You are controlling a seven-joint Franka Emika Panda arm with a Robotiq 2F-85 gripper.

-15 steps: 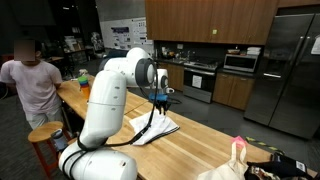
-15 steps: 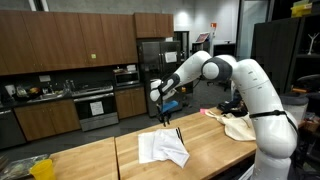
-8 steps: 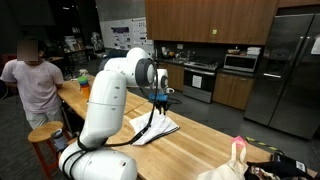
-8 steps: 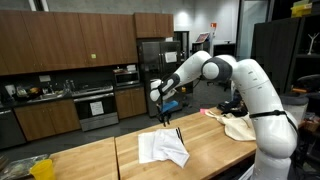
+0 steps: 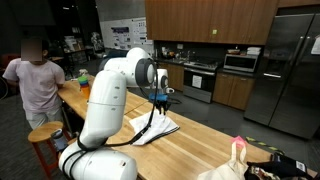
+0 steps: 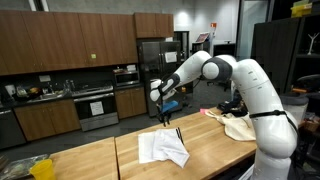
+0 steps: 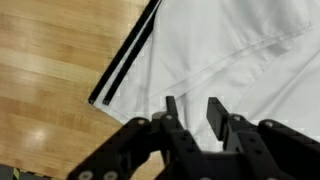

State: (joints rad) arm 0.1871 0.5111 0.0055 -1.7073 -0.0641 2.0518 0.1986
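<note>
A white cloth (image 7: 230, 50) with a black double stripe along one edge lies crumpled on the wooden counter (image 7: 50, 60). In the wrist view my gripper (image 7: 192, 103) hangs straight above it, the two black fingers a short way apart with nothing between them; only cloth shows through the gap. Both exterior views show the gripper (image 5: 161, 101) (image 6: 164, 115) pointing down a little above the cloth (image 5: 155, 130) (image 6: 163, 148), not touching it.
A person (image 5: 33, 80) stands at the far end of the counter (image 5: 200, 145) by a wooden stool (image 5: 45, 145). A beige bag (image 6: 240, 125) lies near the arm's base. A yellow object (image 6: 40, 168) sits at one counter corner. Kitchen cabinets and a fridge stand behind.
</note>
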